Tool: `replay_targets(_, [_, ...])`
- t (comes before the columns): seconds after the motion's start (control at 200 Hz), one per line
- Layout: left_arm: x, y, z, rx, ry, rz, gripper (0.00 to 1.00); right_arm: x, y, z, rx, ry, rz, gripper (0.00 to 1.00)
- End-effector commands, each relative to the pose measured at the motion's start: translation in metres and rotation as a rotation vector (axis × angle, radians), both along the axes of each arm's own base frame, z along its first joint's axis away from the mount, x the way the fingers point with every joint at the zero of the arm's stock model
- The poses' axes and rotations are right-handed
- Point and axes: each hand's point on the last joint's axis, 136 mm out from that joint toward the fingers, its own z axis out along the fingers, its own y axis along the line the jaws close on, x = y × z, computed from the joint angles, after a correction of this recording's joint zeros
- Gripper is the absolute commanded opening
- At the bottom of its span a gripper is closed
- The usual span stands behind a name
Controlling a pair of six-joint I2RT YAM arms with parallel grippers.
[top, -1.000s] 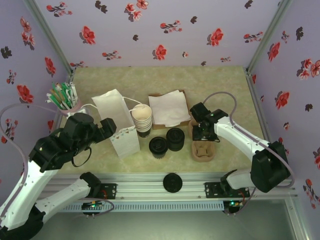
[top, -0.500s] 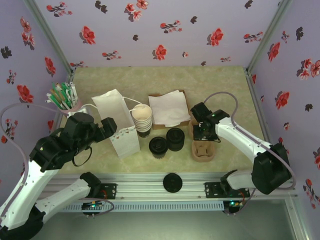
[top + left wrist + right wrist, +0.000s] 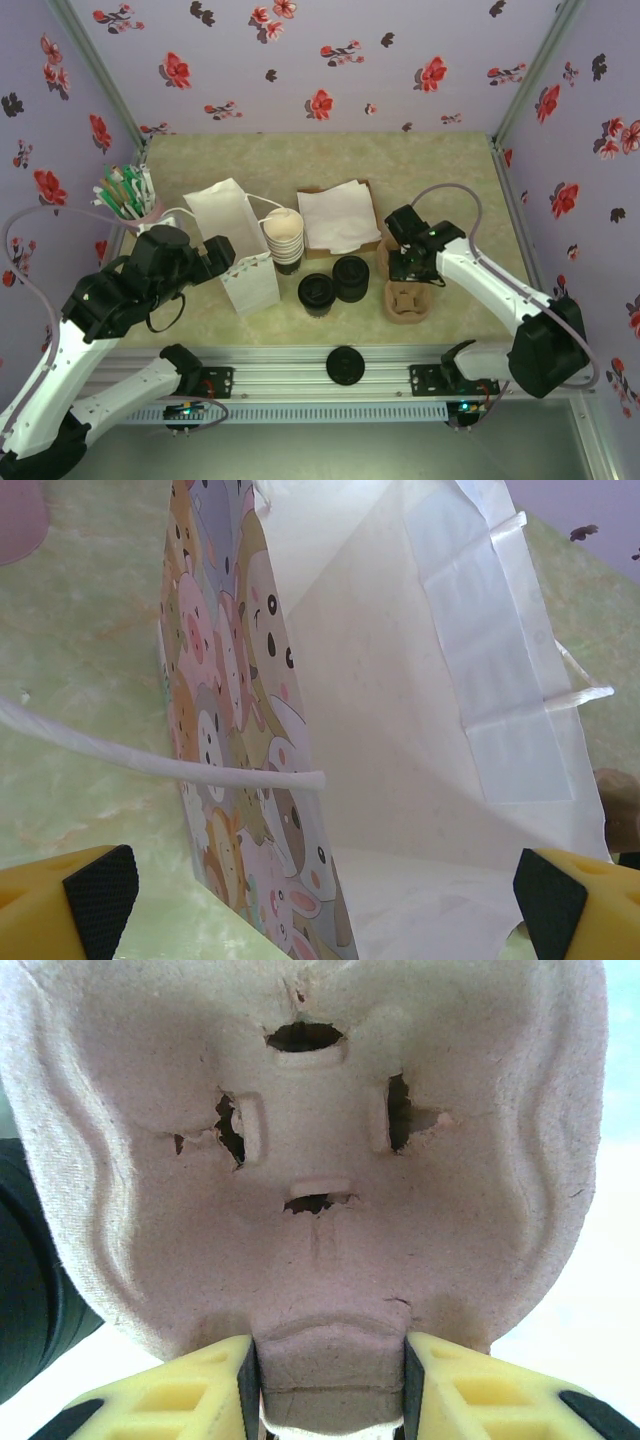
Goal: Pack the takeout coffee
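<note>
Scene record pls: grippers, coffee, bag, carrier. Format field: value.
left gripper: open, at bag mouth
right gripper: gripping carrier bridge
coffee: lidded, upright on table, not in bag
bag: upright, open, left of coffee
carrier: empty, right of coffee
lids: stack beside coffee

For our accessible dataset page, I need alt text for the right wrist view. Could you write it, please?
The right end effector grips the middle bridge of a moulded pulp cup carrier between its yellow fingers. The pale carrier has torn slots at its centre; a dark rounded object sits at the left edge.
</note>
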Motion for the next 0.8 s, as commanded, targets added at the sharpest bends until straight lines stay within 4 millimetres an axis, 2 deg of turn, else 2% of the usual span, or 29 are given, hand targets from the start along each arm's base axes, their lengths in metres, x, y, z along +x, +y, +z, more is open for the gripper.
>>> replay_targets(0.0, [0.002,0.002,0.014,0.029,-0.053,-0.029,0.99,-0.002,-0.002,0.03,0.036,-0.045,0.002,0.4])
replay_targets(0.085, [0.004,0.009,0.032,0.076,-0.092,-0.029,0.99,-0.004,0.006,0.05,0.101,-0.082,0.031,0.4])
replay_targets(0.225, [0.016,0.018,0.069,0.187,-0.139,-0.03,0.99,-0.006,0.032,0.094,0.251,-0.146,0.11,0.4])
replay_targets(0.39, [0.049,0.016,0.108,0.264,-0.166,-0.035,0.99,-0.007,0.071,0.15,0.371,-0.215,0.233,0.39])
replay_targets(0.51, [0.082,0.011,0.131,0.212,-0.165,-0.049,0.99,-0.009,0.106,0.188,0.418,-0.253,0.346,0.39])
replay_targets(0.62, [0.115,0.013,0.139,0.149,-0.15,-0.053,0.99,-0.01,0.138,0.22,0.471,-0.283,0.431,0.39])
replay_targets(0.745, [0.158,0.023,0.137,0.013,-0.115,-0.055,0.99,-0.008,0.173,0.251,0.536,-0.311,0.506,0.39])
replay_targets(0.795, [0.175,0.029,0.13,-0.028,-0.089,-0.052,0.99,-0.008,0.186,0.263,0.568,-0.324,0.532,0.39])
